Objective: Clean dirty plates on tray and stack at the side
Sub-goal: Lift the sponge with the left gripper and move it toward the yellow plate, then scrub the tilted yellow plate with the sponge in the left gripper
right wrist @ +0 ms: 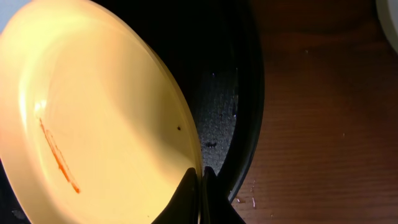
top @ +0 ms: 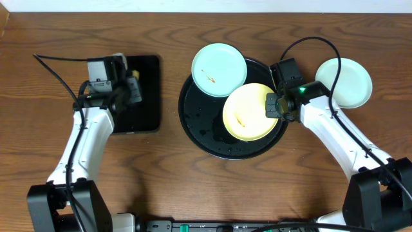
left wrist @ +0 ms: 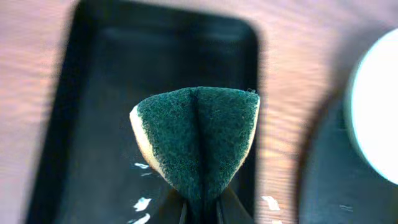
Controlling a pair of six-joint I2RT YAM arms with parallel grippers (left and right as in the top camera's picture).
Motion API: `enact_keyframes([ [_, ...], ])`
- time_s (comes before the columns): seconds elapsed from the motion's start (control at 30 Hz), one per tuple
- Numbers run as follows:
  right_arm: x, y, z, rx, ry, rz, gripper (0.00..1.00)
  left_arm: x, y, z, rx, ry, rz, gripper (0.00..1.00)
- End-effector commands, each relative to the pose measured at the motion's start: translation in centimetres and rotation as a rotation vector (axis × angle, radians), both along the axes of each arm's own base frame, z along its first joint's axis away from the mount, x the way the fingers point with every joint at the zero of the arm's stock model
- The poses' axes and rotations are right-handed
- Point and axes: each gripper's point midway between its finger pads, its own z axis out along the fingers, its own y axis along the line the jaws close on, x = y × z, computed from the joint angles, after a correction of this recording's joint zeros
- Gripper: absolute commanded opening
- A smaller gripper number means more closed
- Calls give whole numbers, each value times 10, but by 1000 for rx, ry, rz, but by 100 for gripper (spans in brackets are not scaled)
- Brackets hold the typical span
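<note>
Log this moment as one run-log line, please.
left gripper: shut on sponge over rectangular tray | right gripper: shut on yellow plate on round tray | speckled mint plate: on tray rim | other mint plate: on table

Your overhead view is bright, even and sharp across the wooden surface (top: 193,187), with only soft shadows. In your left wrist view the green sponge (left wrist: 199,143) is crisp, the rectangular black tray (left wrist: 81,124) behind it blurred, and the pale plate (left wrist: 380,106) at the right edge blown out white. Your right wrist view is dim; the yellow plate (right wrist: 93,106) glows, and the round black tray (right wrist: 227,118) shows small glints.
</note>
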Motion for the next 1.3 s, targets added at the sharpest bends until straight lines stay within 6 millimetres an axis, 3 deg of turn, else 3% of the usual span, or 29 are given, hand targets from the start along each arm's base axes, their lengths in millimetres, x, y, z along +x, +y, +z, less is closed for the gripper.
enact_keyframes([
  [0.0,-4,-2,1,15,-12,-89,1,1,-42,27,-133,-67,-135,7],
  [0.17,-12,0,-17,60,3,-162,1,-14,-77,43,-177,-72,-231,8],
  [0.33,-30,14,-33,158,82,-165,1,-39,-110,45,-196,-15,-298,7],
  [0.67,-54,8,-60,144,142,-167,1,-74,-184,31,-180,66,-479,8],
  [1.03,-60,6,-65,134,159,-157,1,-101,-255,-3,-163,141,-624,8],
  [1.1,-60,6,-65,130,158,-142,7,-107,-269,-10,-159,148,-661,7],
  [1.17,-57,6,-65,125,147,-118,25,-110,-281,-18,-150,152,-689,7],
  [1.27,-50,15,-62,147,120,-16,31,-108,-283,-30,-96,150,-675,7],
])
